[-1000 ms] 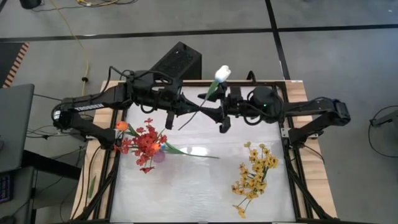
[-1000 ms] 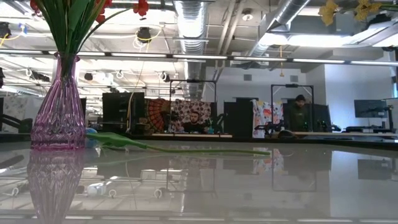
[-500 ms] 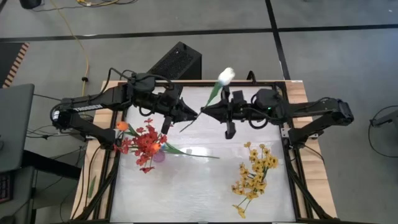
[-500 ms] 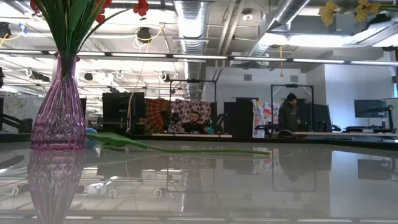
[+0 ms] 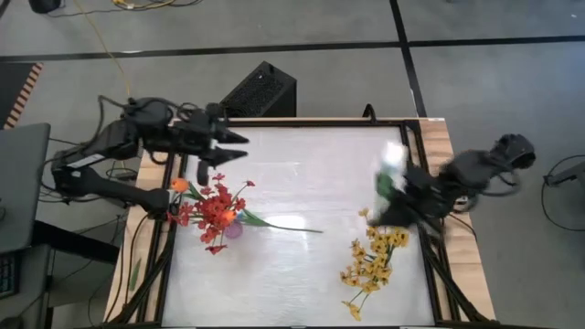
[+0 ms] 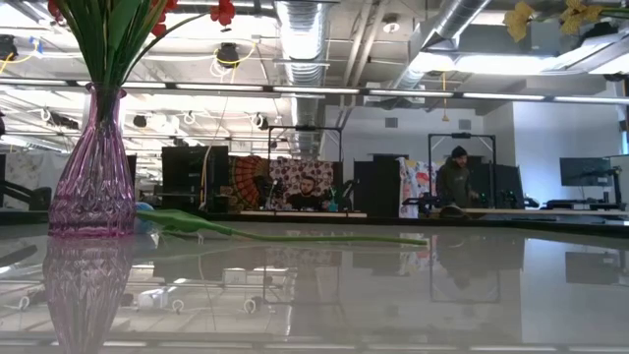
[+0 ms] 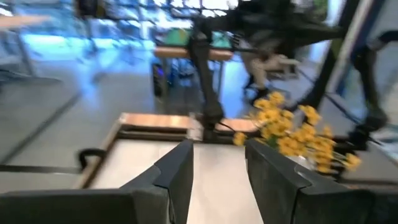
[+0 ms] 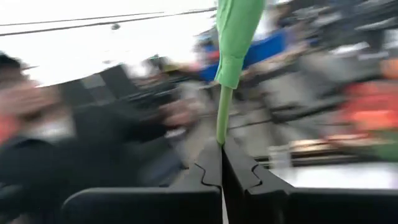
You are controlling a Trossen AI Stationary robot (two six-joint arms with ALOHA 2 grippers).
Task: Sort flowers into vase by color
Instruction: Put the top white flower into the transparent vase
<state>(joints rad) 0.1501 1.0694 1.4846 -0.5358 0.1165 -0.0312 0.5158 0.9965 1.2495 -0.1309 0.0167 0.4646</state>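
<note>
Over at the left, the left end effector (image 5: pixel 239 140) hangs above the far left part of the white surface (image 5: pixel 292 265), its two fingers (image 7: pixel 177 171) spread apart with nothing between them. Just in front of it stands a purple vase (image 6: pixel 91 167) at the left edge, already holding red flowers (image 5: pixel 215 212) together with an orange tulip (image 5: pixel 180 185); their green stems rise from the vase neck in the low view. Beside the vase, one loose green stem (image 5: pixel 283 226) lies flat on the surface, running from the vase toward the middle.

Farther right, yellow flowers (image 5: pixel 373 260) form a spray standing near the front right part of the surface; the left wrist view shows the same yellow blooms beyond the spread fingers. Just behind that spray, the right end effector (image 5: pixel 391 203) is near the right edge, fingers pressed together and pinching the green stem of a white flower (image 5: pixel 394 160). In the right wrist view the stem (image 8: pixel 222 115) comes straight up out of the closed fingertips, with a green leaf above. The white bud sits above the end effector, toward the far side, blurred in the overhead view.

Across the room, in the low view, a person (image 6: pixel 455 177) in dark clothes stands at a distant bench.
</note>
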